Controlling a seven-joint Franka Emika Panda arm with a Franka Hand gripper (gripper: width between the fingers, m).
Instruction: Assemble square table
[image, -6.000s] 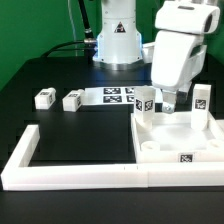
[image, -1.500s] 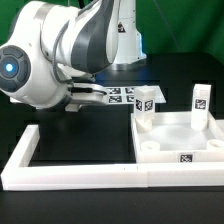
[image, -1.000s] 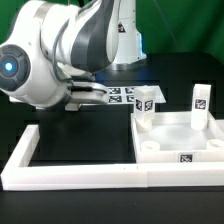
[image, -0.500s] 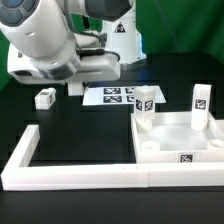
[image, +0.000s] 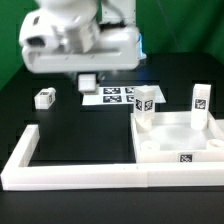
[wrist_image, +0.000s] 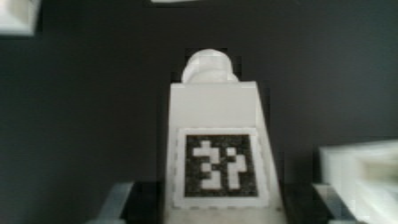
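My gripper (image: 88, 82) is shut on a small white tagged leg block (image: 88, 84) and holds it above the table by the marker board's left end. In the wrist view the leg (wrist_image: 217, 130) stands between my fingers (wrist_image: 137, 198), its tag facing the camera and its round peg pointing away. A second loose leg (image: 44, 98) lies on the black table at the exterior view's left. The white square tabletop (image: 176, 138) lies at the right, rimmed face up. Two legs stand upright at its far corners, one on the left (image: 146, 103) and one on the right (image: 201, 103).
The marker board (image: 120, 96) lies behind the tabletop. The long white L-shaped border wall (image: 80, 172) runs along the front and up the left side. My blurred arm body (image: 80, 40) fills the upper part of the exterior view.
The arm came down on the two loose legs at the left, took hold of the right-hand one and has lifted it up and to the right. The other leg has not moved.
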